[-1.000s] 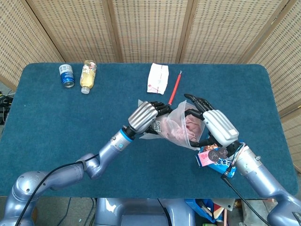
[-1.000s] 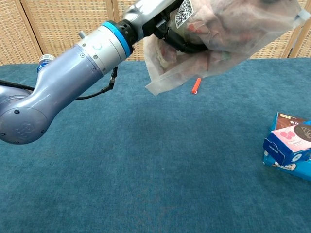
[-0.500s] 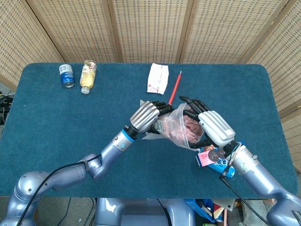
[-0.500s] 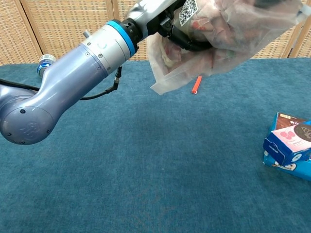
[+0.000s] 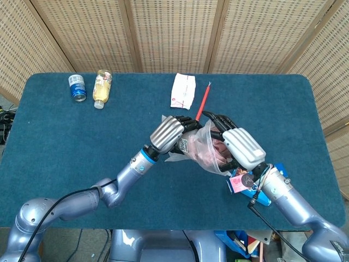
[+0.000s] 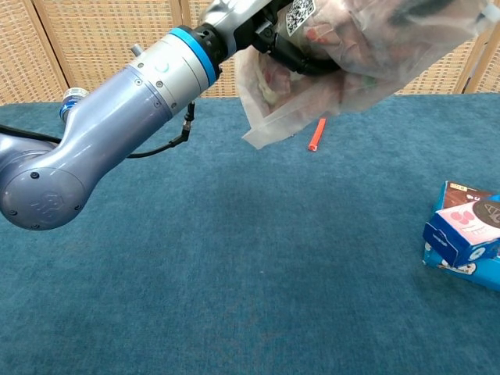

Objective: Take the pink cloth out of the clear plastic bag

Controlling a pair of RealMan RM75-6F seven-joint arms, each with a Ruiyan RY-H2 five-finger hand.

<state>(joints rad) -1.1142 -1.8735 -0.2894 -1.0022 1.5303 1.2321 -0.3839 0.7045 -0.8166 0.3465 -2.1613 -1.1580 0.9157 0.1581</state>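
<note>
Pink cloth (image 5: pixel 221 148) between both hands

robot hands: two, left robot hand (image 5: pixel 168 133) and right robot hand (image 5: pixel 241 147)
clear plastic bag (image 5: pixel 202 147): one
pink cloth (image 5: pixel 221 147): one
can (image 5: pixel 77 88): one
bottle (image 5: pixel 102 87): one
white packet (image 5: pixel 184 90): one
red stick (image 5: pixel 203 102): one
blue box (image 6: pixel 467 236): looks like just one

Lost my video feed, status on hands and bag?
Left hand grips clear plastic bag, lifted off table. Right hand at its mouth. Pink cloth inside.
</note>
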